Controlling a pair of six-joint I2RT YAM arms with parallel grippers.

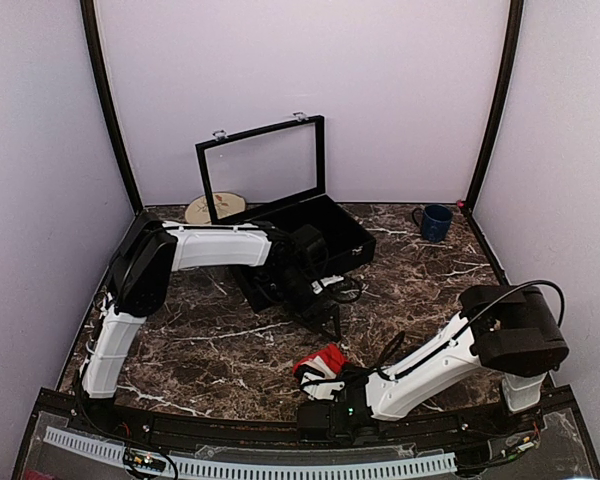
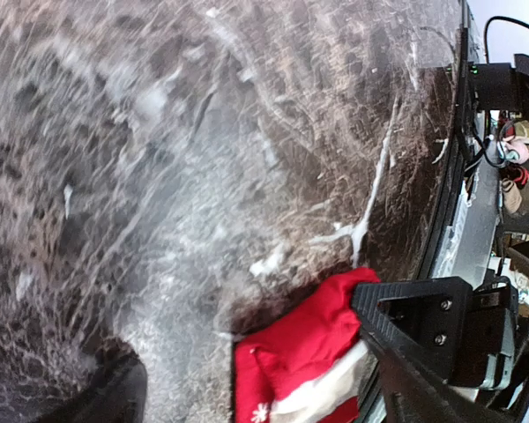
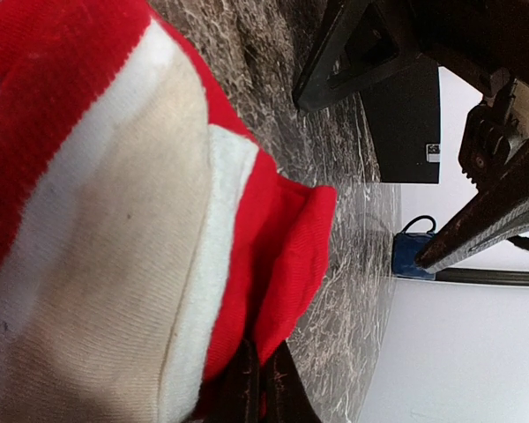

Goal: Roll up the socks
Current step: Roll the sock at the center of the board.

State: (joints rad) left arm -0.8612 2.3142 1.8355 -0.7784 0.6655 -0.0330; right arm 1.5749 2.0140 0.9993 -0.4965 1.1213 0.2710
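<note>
We count two arms, the left arm (image 1: 215, 245) and the right arm (image 1: 430, 365), and two hands, the left hand (image 1: 330, 318) and the right hand (image 1: 325, 385). We see one bundle of red-and-cream socks (image 1: 323, 360) at the right hand's tips; how many socks make it up we cannot tell. Beyond the left hand we count one black case (image 1: 355, 240) and one round tan disc (image 1: 215, 208). Far beyond the right hand stands one blue mug (image 1: 435, 222). One marbled worktop (image 1: 210, 340) carries them all.
</note>
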